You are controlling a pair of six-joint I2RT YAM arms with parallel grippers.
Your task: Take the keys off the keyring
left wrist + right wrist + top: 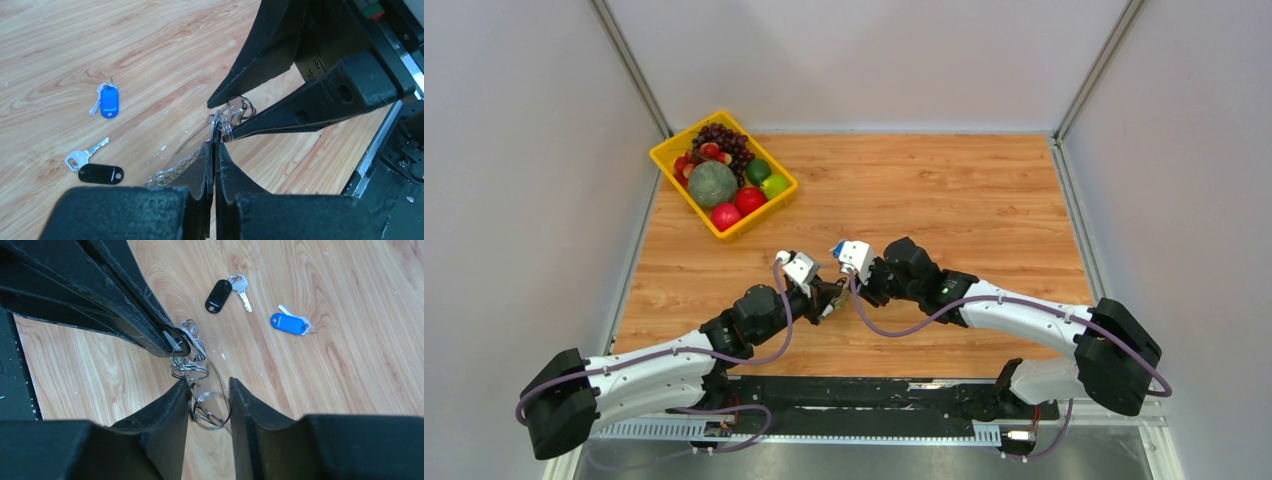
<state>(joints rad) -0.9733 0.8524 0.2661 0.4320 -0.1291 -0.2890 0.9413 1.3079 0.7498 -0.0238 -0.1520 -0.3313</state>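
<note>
Far left of the keyring (pixel 220 125) and well back on the desk (pixel 984 200), a yellow basket (pixel 759 213) of fruit, well apart from the work. Just left of the keyring, the left gripper (pixel 213 146), jaws clenched flat on the wire and holding the tangle of rings up off the wood, with a short chain (pixel 170 172) dangling beneath. Beyond the keyring, on the side away from the arm bases and lying loose on the desk, a black-tagged key (pixel 100 173) and then a blue-tagged key (pixel 108 101), near each other but apart, both already off. Just right of the keyring, the right gripper (pixel 209 385), jaws parted and straddling the rings, with nothing visibly pinched. Any key left on the loop: impossible to tell through the tangle. Step in hand, by the look of it: setting a grip for a further key or ring, left side as anchor, right side as worker. Next move, likely: close the right jaws on a single ring or key rather than the whole cluster, then open the left jaws to let go of the wire. Some risk of catching two coils at once and merely tugging the bundle.
</note>
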